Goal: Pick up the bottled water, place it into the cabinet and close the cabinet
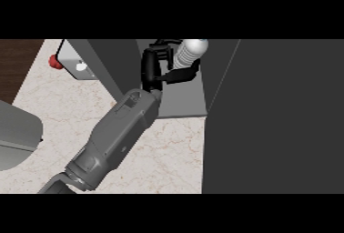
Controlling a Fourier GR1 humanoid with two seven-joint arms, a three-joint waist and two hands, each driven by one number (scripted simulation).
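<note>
A robot hand (160,68), fingers curled around the water bottle (190,52), holds it inside the open cabinet (181,98) at twelve o'clock. Placing looks underway; next, likely, letting go, drawing back and swinging the door (275,113) closed.

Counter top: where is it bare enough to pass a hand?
Bare marble counter lies left of the forearm, and a strip right of it against the dark cabinet. Crowded inside the cabinet, where the hand holds the bottle.
</note>
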